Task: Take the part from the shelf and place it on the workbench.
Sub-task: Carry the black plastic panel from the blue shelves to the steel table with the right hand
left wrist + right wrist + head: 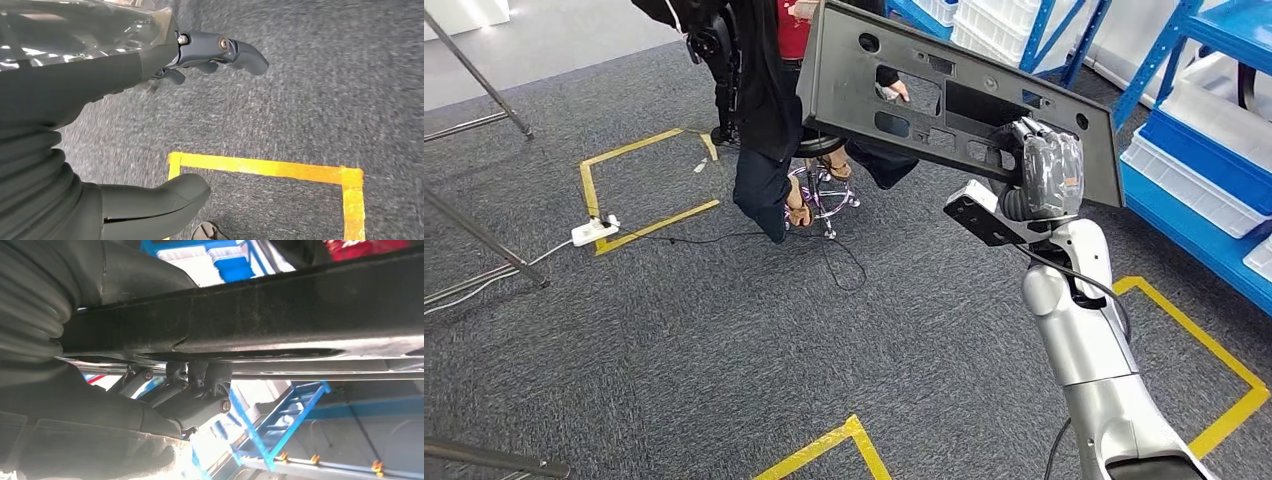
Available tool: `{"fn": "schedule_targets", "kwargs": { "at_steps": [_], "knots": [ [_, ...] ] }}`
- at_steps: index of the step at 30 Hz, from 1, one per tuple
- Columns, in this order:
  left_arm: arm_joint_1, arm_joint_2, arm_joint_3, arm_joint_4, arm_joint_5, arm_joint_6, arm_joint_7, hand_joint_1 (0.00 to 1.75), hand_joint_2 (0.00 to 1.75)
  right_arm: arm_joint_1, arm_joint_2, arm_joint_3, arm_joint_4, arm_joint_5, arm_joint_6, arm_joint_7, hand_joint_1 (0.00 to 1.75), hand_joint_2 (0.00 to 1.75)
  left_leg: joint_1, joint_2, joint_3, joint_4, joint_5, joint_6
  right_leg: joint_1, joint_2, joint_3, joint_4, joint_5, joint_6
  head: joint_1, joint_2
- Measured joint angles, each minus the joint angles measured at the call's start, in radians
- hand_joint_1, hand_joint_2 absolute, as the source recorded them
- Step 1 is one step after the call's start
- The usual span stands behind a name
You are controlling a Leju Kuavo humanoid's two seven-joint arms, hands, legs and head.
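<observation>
In the head view you see the dark grey plastic panel (924,95) held aloft across the upper centre of the frame, tilted so that its long edge slopes down toward the right; its face carries several cut-out slots and round holes. The right hand (1046,175) sits at the panel's lower right corner, its fingers (1036,150) wrapped over the front face and clamped on the lower edge, with the silver forearm rising from the lower right of the frame. In the right wrist view the panel's edge (280,320) runs as a dark bar across the upper half, and the dark fingers (200,390) press against its underside, just beneath it. You can read no label or writing on the part. In the left wrist view the left hand (150,115) hangs over the grey carpet (300,100), its fingers (225,52) spread and its thumb (160,200) apart from them, holding nothing; yellow floor tape (270,169) crosses below it. Behind the panel, in the upper centre of the head view, a person (759,100) is seated on a stool (822,150), and blue shelving (1214,130) with white bins fills the upper right.
</observation>
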Motion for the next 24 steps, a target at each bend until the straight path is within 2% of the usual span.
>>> {"fn": "schedule_targets", "kwargs": {
  "at_steps": [2,3,4,5,7,8,9,11,13,14,15,17,18,19,20,22,23,24],
  "knots": [
    [-0.001,0.001,0.000,0.000,-0.001,-0.004,-0.006,0.00,1.75,0.001,0.000,-0.005,0.000,0.000,-0.001,-0.001,1.75,1.75,-0.004,0.029,0.076,-0.138,0.057,0.008,0.004,-0.017,0.003,0.000,-0.004,0.001,0.000,0.000],
    [-0.002,0.001,0.000,0.000,-0.002,-0.006,-0.009,0.00,1.75,0.001,0.000,-0.008,0.000,0.000,-0.002,-0.002,1.75,1.75,-0.008,0.043,0.107,-0.196,0.075,0.013,0.007,-0.025,0.004,0.000,-0.006,0.003,0.001,0.000],
    [-0.004,0.002,0.000,-0.001,-0.004,-0.008,-0.012,0.00,1.75,0.002,0.000,-0.010,-0.001,0.001,-0.004,-0.002,1.75,1.75,-0.012,0.053,0.125,-0.231,0.083,0.018,0.010,-0.033,0.005,0.000,-0.008,0.007,0.001,0.000],
    [-0.005,0.002,0.000,-0.001,-0.006,-0.010,-0.014,0.00,1.75,0.003,-0.001,-0.012,-0.001,0.003,-0.005,-0.003,1.75,1.75,-0.017,0.054,0.130,-0.243,0.083,0.022,0.013,-0.041,0.005,0.000,-0.009,0.010,0.002,0.000],
    [-0.005,0.004,0.000,-0.001,-0.010,-0.011,-0.016,0.00,1.75,0.008,0.000,-0.015,-0.004,0.006,-0.007,-0.003,1.75,1.75,-0.018,0.033,0.132,-0.253,0.090,0.033,0.014,-0.053,0.007,-0.001,-0.013,0.019,0.002,0.000],
    [-0.005,0.005,0.000,-0.001,-0.011,-0.011,-0.016,0.00,1.75,0.011,0.000,-0.015,-0.005,0.006,-0.007,-0.003,1.75,1.75,-0.017,0.024,0.138,-0.262,0.095,0.040,0.012,-0.044,0.006,0.005,-0.018,0.022,0.002,0.000],
    [-0.006,0.005,0.000,-0.001,-0.011,-0.011,-0.016,0.00,1.75,0.013,-0.001,-0.017,-0.007,0.006,-0.008,-0.003,1.75,1.75,-0.014,0.015,0.144,-0.271,0.100,0.048,0.011,-0.023,-0.003,0.029,-0.032,0.023,0.002,0.000],
    [-0.008,0.006,0.000,-0.002,-0.013,-0.012,-0.017,0.00,1.75,0.021,-0.005,-0.025,-0.010,0.006,-0.010,-0.003,1.75,1.75,-0.011,-0.005,0.151,-0.280,0.105,0.056,0.007,0.029,-0.055,0.138,-0.078,0.018,0.004,0.000],
    [-0.010,0.007,0.000,-0.002,-0.016,-0.013,-0.016,0.00,1.75,0.035,-0.010,-0.035,-0.011,0.005,-0.011,-0.003,1.75,1.75,-0.010,-0.030,0.151,-0.279,0.106,0.058,0.004,0.049,-0.117,0.257,-0.116,0.020,0.006,0.000],
    [-0.009,0.007,0.000,-0.002,-0.017,-0.014,-0.016,0.00,1.75,0.045,-0.013,-0.039,-0.012,0.005,-0.011,-0.003,1.75,1.75,-0.010,-0.043,0.151,-0.279,0.106,0.058,0.002,0.051,-0.128,0.271,-0.114,0.027,0.006,0.000],
    [-0.009,0.006,0.000,-0.002,-0.018,-0.015,-0.016,0.00,1.75,0.053,-0.016,-0.042,-0.015,0.005,-0.012,-0.004,1.75,1.75,-0.008,-0.057,0.152,-0.277,0.105,0.056,-0.003,0.052,-0.119,0.244,-0.096,0.038,0.006,0.000],
    [-0.009,0.007,0.000,-0.002,-0.018,-0.015,-0.016,0.00,1.75,0.062,-0.020,-0.049,-0.020,0.005,-0.013,-0.005,1.75,1.75,-0.005,-0.081,0.149,-0.267,0.100,0.047,-0.016,0.074,-0.061,0.114,-0.039,0.062,0.006,0.000],
    [-0.009,0.008,0.000,-0.002,-0.019,-0.015,-0.016,0.00,1.75,0.064,-0.021,-0.052,-0.022,0.004,-0.015,-0.006,1.75,1.75,-0.005,-0.092,0.146,-0.259,0.096,0.040,-0.020,0.087,-0.034,0.057,-0.018,0.067,0.006,0.000],
    [-0.009,0.010,0.000,-0.002,-0.020,-0.015,-0.016,0.00,1.75,0.066,-0.022,-0.055,-0.025,0.004,-0.016,-0.006,1.75,1.75,-0.005,-0.100,0.140,-0.253,0.093,0.033,-0.021,0.096,-0.017,0.023,-0.006,0.065,0.006,0.000],
    [-0.008,0.012,0.000,-0.002,-0.020,-0.015,-0.016,0.00,1.75,0.068,-0.022,-0.057,-0.027,0.004,-0.017,-0.007,1.75,1.75,-0.006,-0.107,0.136,-0.250,0.092,0.027,-0.019,0.099,-0.012,0.014,-0.004,0.058,0.004,0.000],
    [-0.005,0.013,0.000,-0.002,-0.022,-0.015,-0.017,0.00,1.75,0.073,-0.021,-0.058,-0.032,0.005,-0.018,-0.007,1.75,1.75,-0.003,-0.118,0.130,-0.252,0.096,0.017,-0.015,0.084,-0.011,0.013,0.000,0.041,0.003,0.000],
    [-0.003,0.012,0.000,-0.002,-0.023,-0.015,-0.017,0.00,1.75,0.073,-0.019,-0.058,-0.034,0.008,-0.018,-0.007,1.75,1.75,-0.001,-0.108,0.126,-0.247,0.092,0.013,-0.016,0.076,-0.011,0.012,0.002,0.035,0.002,0.000],
    [-0.003,0.013,0.000,-0.002,-0.025,-0.015,-0.018,0.00,1.75,0.072,-0.018,-0.058,-0.036,0.012,-0.018,-0.006,1.75,1.75,-0.001,-0.086,0.116,-0.227,0.079,0.009,-0.015,0.068,-0.009,0.011,0.003,0.028,0.001,0.000]
  ]
}}
